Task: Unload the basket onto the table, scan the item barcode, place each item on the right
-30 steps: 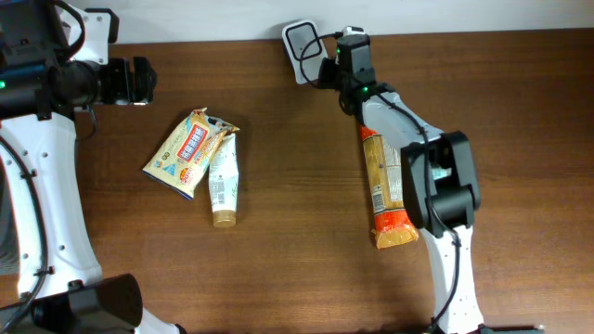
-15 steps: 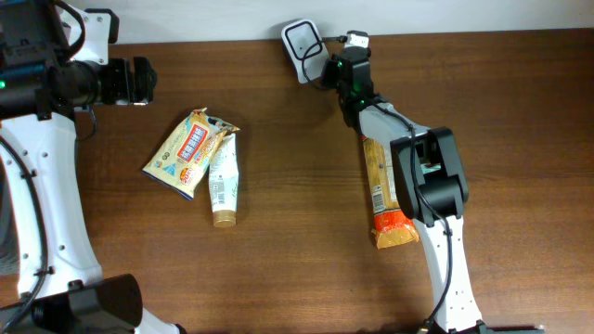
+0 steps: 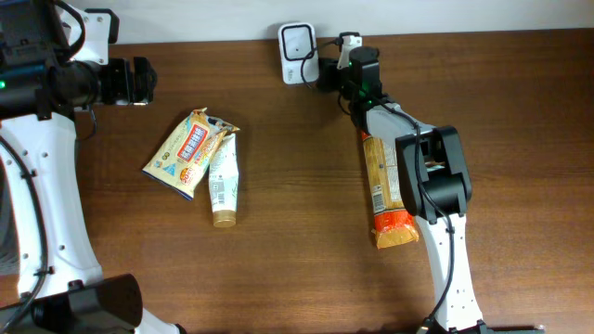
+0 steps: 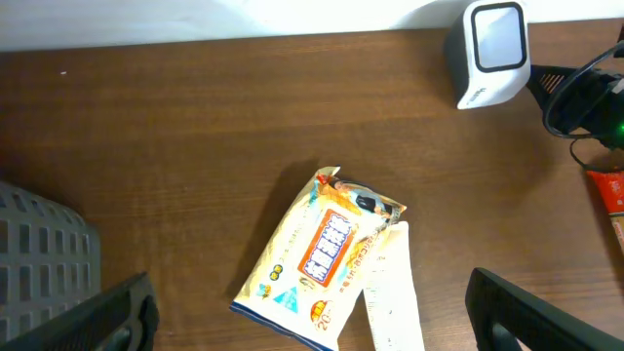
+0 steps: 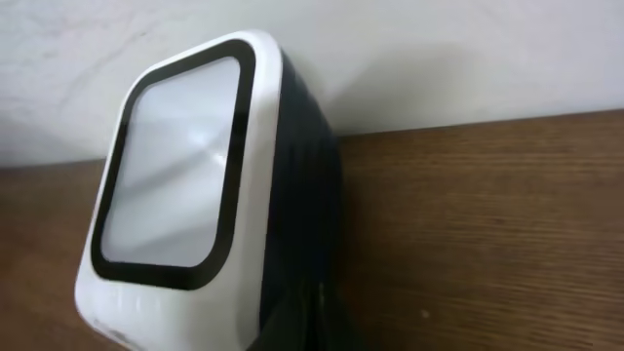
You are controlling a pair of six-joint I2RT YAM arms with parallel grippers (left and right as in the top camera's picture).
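Scanner [image 5: 175, 166] fills right wrist — overhead shows tube [image 3: 223, 186].

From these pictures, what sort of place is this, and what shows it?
Probably a mock shop checkout on a test bench: a white barcode scanner stands at the far edge of the wooden table, and a snack packet and a tube lie on it.

Overhead looks straight down – all views share the scanner [image 3: 297, 41], right wrist closest
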